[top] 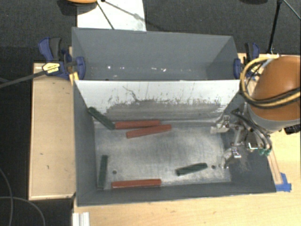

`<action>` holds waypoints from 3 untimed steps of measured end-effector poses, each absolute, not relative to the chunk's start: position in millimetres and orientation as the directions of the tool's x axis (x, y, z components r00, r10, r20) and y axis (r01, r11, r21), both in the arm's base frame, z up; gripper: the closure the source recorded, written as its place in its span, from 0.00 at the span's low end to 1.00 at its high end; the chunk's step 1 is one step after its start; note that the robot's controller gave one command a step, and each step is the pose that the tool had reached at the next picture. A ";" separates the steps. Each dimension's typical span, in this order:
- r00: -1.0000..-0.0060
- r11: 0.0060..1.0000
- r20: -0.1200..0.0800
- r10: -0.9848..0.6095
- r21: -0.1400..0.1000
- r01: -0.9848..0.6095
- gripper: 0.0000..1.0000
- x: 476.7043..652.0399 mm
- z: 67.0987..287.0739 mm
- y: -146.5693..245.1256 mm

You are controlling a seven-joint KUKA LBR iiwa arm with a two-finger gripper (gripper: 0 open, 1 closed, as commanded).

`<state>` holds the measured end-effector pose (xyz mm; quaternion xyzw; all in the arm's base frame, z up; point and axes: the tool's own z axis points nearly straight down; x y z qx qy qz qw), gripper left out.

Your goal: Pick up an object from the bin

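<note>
Grey sheet metal, scuffed and scratched on its sloping back wall, forms the bin [155, 55] on whose floor everything lies. At the right end of that floor, close to the right wall, the gripper [230, 158] is seen lowered into the bin and pointed downward. Whether it is spread or pressed together cannot be told, since its tip is lost among brackets and wiring. Above it the wrist is wrapped in a rounded orange cover [278, 81], over which black cables [257, 98] are looped. The arm beyond is cut off at the right edge.

Just to the left of the gripper, apart from it, a dark green bar [191, 169] lies flat and slightly tilted on the floor. Further left, along the front wall, a red-brown bar [136, 183] is laid. By the left wall a second green bar [101, 171] is set lengthwise from front to back. Near the back wall two red-brown sticks [138, 124] lie side by side, almost touching, with a third green bar [101, 119] slanted at their left end. Whether it touches them is hard to make out.
</note>
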<state>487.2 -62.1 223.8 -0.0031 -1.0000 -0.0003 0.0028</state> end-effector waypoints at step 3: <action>-1.000 1.000 -0.007 -0.020 0.000 -0.020 0.00 506.4 122.2 -69.1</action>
